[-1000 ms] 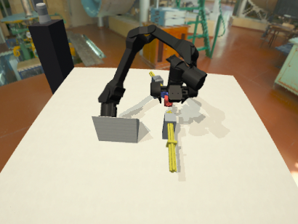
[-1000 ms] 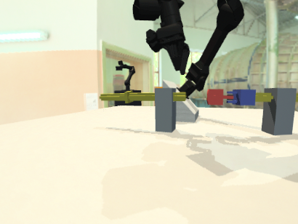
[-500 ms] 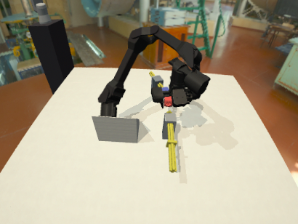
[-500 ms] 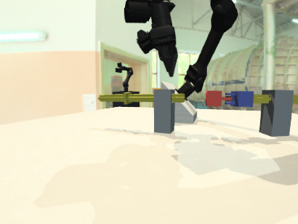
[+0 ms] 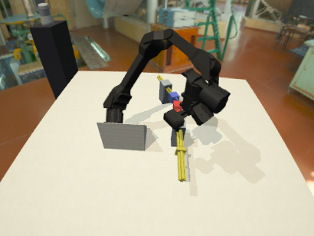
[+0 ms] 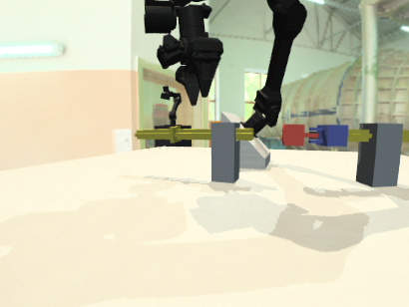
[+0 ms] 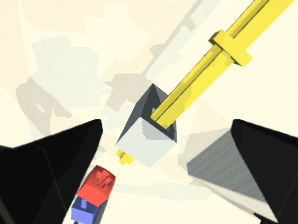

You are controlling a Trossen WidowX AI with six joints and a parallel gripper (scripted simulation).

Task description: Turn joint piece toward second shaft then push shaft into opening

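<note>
The red joint piece (image 5: 177,105) (image 6: 294,135) (image 7: 97,185) hangs on the blue hinge part (image 5: 174,96) (image 6: 334,136) (image 7: 84,210) at the end of the first yellow shaft (image 5: 160,79) (image 6: 356,135), which is held in the far grey block (image 5: 165,93) (image 6: 381,154). Its opening faces roughly toward the second shaft's tip, with a gap between. The second yellow shaft (image 5: 181,165) (image 6: 195,134) (image 7: 190,92) passes through the near block (image 6: 225,154) (image 7: 147,142) and carries a collar (image 5: 181,151) (image 6: 174,134) (image 7: 231,48). My gripper (image 6: 199,100) (image 7: 165,125) is open and empty, above the second shaft and its block.
A grey sloped block (image 5: 122,137) (image 6: 249,154) (image 7: 215,165) stands beside the arm's base, to the left of the near block in the top view. The arm arches over the table (image 5: 96,191), casting shadows on it. A dark pillar (image 5: 55,54) stands behind the table.
</note>
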